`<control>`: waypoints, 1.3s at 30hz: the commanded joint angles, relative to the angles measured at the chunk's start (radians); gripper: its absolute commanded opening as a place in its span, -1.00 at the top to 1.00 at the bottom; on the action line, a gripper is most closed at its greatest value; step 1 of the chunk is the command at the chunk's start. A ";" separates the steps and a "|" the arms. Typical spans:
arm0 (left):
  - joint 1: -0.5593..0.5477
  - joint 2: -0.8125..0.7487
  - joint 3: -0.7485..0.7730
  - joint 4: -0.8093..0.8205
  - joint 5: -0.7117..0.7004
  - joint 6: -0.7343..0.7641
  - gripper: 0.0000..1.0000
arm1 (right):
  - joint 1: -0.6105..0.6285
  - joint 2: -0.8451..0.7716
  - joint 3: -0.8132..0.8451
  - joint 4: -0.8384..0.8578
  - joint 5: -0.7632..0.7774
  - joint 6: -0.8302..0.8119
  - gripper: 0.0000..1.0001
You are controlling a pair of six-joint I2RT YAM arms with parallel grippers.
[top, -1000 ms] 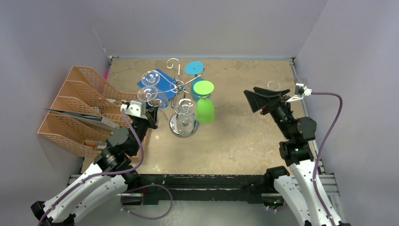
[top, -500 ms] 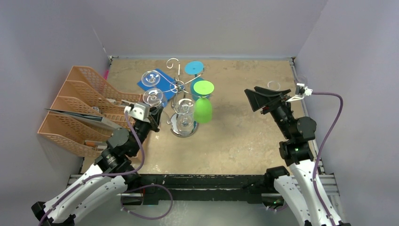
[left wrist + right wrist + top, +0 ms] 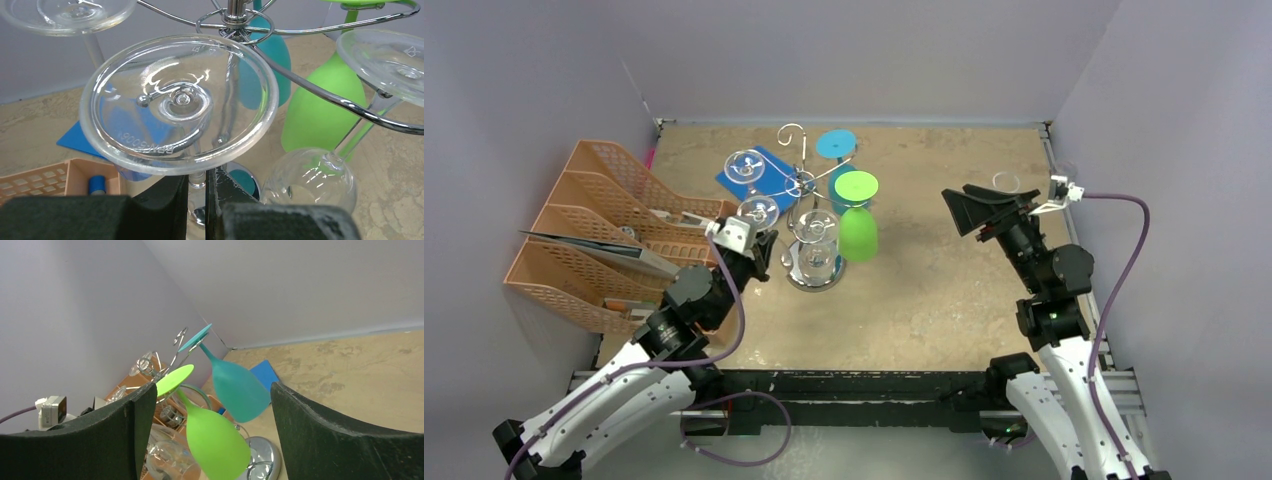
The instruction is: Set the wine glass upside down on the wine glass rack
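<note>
My left gripper (image 3: pixel 760 246) is shut on the stem of a clear wine glass (image 3: pixel 757 210) and holds it upside down, foot up. In the left wrist view its fingers (image 3: pixel 170 195) pinch the stem just under the broad clear foot (image 3: pixel 179 102). A curled arm of the chrome wine glass rack (image 3: pixel 804 185) shows through that foot; whether it bears the glass I cannot tell. The rack post (image 3: pixel 234 12) rises just behind. My right gripper (image 3: pixel 984 212) hangs open at the right, well away from the rack, with nothing between its fingers (image 3: pixel 135 420).
Two more clear glasses (image 3: pixel 744 165) (image 3: pixel 816 228), a green one (image 3: pixel 857 215) and a teal one (image 3: pixel 836 145) hang upside down on the rack over its round base (image 3: pixel 796 276). Orange file trays (image 3: pixel 594 230) stand left. A blue pad (image 3: pixel 764 160) lies behind the rack.
My left arm has moved the clear glass only slightly to the right, still by the rack. The right arm has stayed still.
</note>
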 commanded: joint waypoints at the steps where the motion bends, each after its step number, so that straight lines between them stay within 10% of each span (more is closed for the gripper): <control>1: 0.001 -0.009 0.015 -0.051 -0.028 -0.032 0.82 | 0.000 0.002 0.021 -0.007 0.014 -0.031 -0.69; 12: 0.001 -0.109 0.097 -0.221 -0.024 -0.129 0.05 | 0.000 -0.008 0.035 -0.043 0.019 -0.049 -0.68; 28: 0.001 -0.193 0.363 -0.677 -0.077 -0.296 -0.03 | 0.000 -0.012 0.094 -0.288 0.070 -0.159 -0.63; 39: 0.001 -0.061 0.718 -0.679 -0.100 -0.195 -0.08 | 0.000 0.167 0.427 -0.954 0.407 -0.213 -0.50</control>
